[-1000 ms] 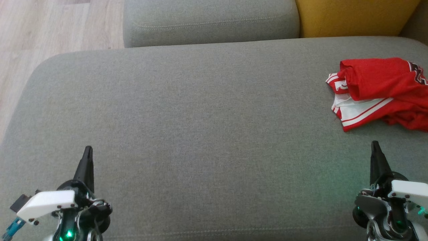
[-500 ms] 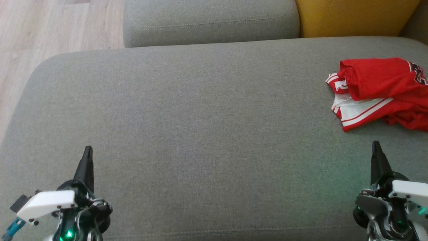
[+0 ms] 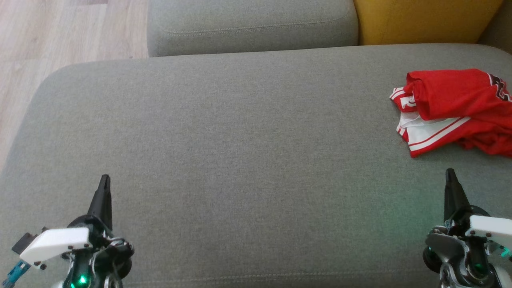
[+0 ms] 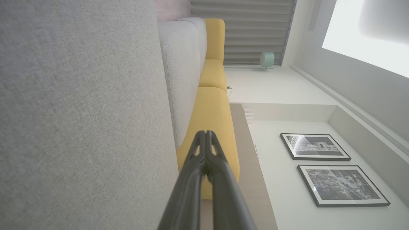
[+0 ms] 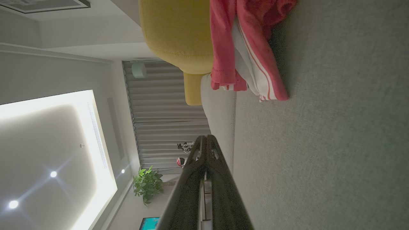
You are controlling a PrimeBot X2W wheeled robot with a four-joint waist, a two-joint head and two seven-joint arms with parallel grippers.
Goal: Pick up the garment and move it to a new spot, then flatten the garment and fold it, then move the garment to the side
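A crumpled red garment (image 3: 456, 108) with white stripes lies at the far right of the grey sofa seat (image 3: 240, 140). The right wrist view has the garment (image 5: 246, 48) ahead of the fingers, a little way in front of a yellow cushion. My right gripper (image 3: 450, 173) hovers at the lower right, a short way in front of the garment, shut and empty; its fingers (image 5: 206, 140) meet at the tips. At the lower left, far from the garment, my left gripper (image 3: 105, 178) is shut with nothing held, its tips (image 4: 206, 134) pressed together.
A grey back cushion (image 3: 252, 24) and a yellow cushion (image 3: 424, 20) line the far edge of the seat. Wooden floor (image 3: 60, 36) lies beyond the seat's left edge. The broad middle of the seat is bare fabric.
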